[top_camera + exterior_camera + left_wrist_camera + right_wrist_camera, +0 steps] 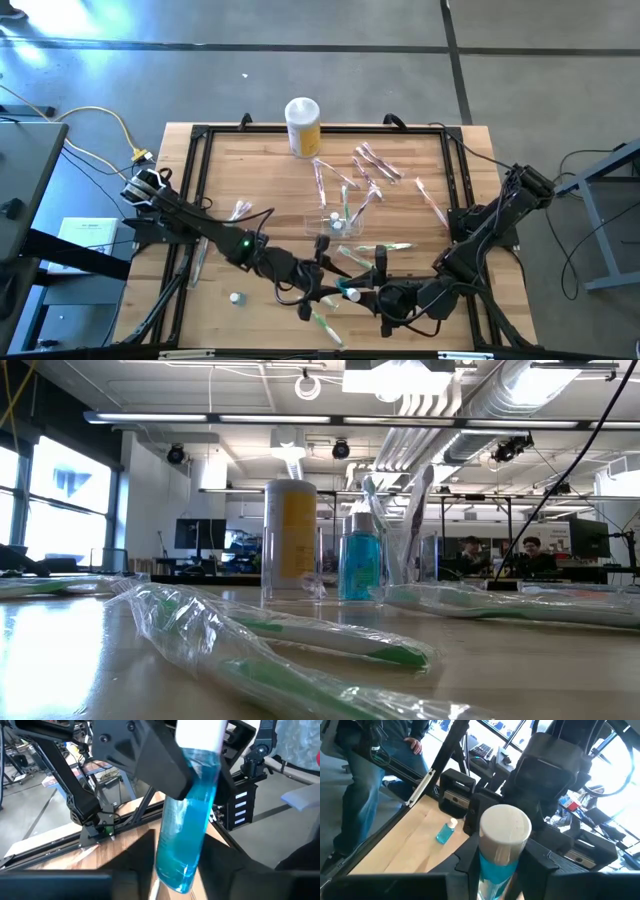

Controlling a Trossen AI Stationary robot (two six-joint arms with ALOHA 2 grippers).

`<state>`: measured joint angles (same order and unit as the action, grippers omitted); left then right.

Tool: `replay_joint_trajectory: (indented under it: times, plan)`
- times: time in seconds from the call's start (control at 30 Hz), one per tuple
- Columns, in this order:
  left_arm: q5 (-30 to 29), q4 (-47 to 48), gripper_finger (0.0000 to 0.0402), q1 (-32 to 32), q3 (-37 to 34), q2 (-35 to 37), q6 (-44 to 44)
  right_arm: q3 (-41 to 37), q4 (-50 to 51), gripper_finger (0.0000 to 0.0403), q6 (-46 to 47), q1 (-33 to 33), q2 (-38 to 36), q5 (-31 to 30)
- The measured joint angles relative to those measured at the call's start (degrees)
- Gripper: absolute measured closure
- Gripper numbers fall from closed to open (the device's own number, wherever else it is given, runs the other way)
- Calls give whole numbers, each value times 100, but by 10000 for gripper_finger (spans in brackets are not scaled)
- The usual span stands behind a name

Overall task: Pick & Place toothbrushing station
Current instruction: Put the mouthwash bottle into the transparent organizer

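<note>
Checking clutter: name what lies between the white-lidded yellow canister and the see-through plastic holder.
High view: a plastic-wrapped toothbrush lies between the yellow canister and see-through holder.

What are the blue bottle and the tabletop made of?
The blue bottle looks like clear, glossy plastic: blue liquid shows through its wall, and it has a matte white cap, probably plastic too. The tabletop looks like wood: pale joined strips with visible grain and a smooth, slightly shiny finish.

Clear toothbrushing station (337, 224) upright, mid-table, holding items
</note>
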<state>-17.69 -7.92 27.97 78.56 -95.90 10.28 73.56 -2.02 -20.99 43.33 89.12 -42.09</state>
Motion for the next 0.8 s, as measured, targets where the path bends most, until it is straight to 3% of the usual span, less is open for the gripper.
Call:
replay_joint_trajectory:
  times: [0.13, 0.53, 0.8]
  plan:
    - [-2, 17, 342, 15, 0, 0, 171, 0, 1, 296, 39, 0, 0, 7]
    - [17, -16, 342, 17, 0, -4, 227, 0, 501, 256, 299, 17, -9, 20]
    - [90, -123, 342, 22, 0, -4, 230, 0, 431, 224, 281, -111, -9, 472]
